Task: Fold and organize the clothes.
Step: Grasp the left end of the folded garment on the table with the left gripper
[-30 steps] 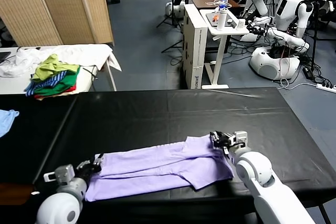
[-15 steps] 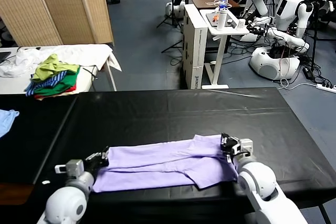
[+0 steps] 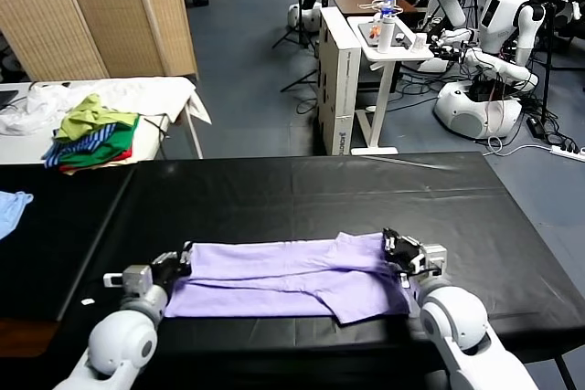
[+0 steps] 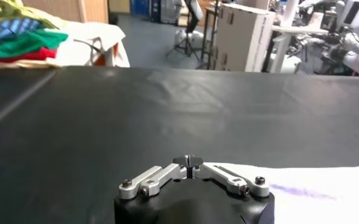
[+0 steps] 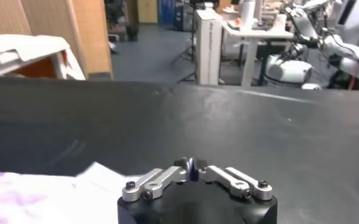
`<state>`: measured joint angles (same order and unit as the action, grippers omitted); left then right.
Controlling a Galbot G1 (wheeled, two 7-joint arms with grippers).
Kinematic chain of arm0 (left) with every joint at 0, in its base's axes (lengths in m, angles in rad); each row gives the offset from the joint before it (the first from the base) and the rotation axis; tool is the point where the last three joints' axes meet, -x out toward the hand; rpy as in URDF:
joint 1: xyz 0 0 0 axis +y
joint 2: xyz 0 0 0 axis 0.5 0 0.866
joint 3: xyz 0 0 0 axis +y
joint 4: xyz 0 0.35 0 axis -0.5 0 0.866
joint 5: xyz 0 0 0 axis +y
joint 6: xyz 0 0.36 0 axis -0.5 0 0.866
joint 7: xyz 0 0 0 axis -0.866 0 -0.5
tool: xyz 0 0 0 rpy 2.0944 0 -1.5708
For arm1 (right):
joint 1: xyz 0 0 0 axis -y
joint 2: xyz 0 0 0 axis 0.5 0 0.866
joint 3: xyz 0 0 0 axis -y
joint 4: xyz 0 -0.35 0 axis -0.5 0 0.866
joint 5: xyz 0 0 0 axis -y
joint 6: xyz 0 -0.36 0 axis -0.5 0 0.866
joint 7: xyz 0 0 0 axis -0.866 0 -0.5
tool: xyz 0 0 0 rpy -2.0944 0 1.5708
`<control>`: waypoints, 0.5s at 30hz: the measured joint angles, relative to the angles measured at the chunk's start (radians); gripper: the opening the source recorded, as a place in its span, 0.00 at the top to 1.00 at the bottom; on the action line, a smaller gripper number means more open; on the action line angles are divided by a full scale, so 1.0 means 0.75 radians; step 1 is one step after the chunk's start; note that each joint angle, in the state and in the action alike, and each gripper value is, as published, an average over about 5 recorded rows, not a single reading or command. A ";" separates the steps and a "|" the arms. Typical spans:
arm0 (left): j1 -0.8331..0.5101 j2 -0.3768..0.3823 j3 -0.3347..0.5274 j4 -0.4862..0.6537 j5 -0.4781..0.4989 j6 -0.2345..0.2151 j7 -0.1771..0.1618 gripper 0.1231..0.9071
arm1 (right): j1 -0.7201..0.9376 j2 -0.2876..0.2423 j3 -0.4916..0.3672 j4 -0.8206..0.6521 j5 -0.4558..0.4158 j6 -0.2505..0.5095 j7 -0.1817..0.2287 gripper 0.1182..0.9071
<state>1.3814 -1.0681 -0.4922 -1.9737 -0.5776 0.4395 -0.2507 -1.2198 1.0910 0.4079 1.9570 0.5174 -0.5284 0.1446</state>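
Note:
The pale lavender T-shirt (image 3: 283,273) lies folded into a long band across the near part of the black table (image 3: 302,194). My left gripper (image 3: 180,262) sits at the band's left end and my right gripper (image 3: 395,248) at its right end, both low on the table. In the left wrist view the left gripper (image 4: 189,162) has its tips pressed together, with pale cloth (image 4: 313,189) beside it. The right gripper (image 5: 190,164) is likewise shut, a thin purplish sliver between its tips, and the shirt (image 5: 33,195) lies alongside.
A green, yellow, striped and red pile of garments (image 3: 91,134) rests on a white-covered side table (image 3: 174,93) at far left. A light blue cloth (image 3: 11,207) lies at the black table's left edge. A white cart (image 3: 388,43) and other robots (image 3: 494,61) stand beyond.
Both grippers moved away from the table's near edge, pulling the T-shirt with them. It now lies straighter and flatter, farther in from the front edge.

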 joint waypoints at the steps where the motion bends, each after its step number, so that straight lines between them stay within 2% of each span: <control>1: 0.016 0.000 -0.013 -0.015 0.000 0.001 -0.001 0.37 | -0.010 -0.009 0.013 0.011 0.009 0.001 -0.003 0.33; 3: 0.049 -0.002 -0.041 -0.047 -0.004 0.004 -0.001 0.23 | -0.030 -0.027 0.040 0.032 0.025 0.001 -0.006 0.17; 5: 0.085 -0.008 -0.070 -0.083 -0.019 0.012 -0.001 0.10 | -0.053 -0.040 0.068 0.054 0.040 0.002 -0.009 0.06; 7: 0.123 -0.021 -0.100 -0.119 -0.039 0.024 -0.002 0.03 | -0.078 -0.049 0.096 0.076 0.049 0.006 -0.018 0.02; 15: 0.248 -0.087 -0.165 -0.179 -0.063 0.029 0.016 0.00 | -0.150 -0.057 0.163 0.116 0.047 0.029 -0.039 0.00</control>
<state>1.5673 -1.1333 -0.6158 -2.1076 -0.6251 0.4610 -0.2388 -1.3325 1.0480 0.5299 2.0442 0.5525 -0.5065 0.1154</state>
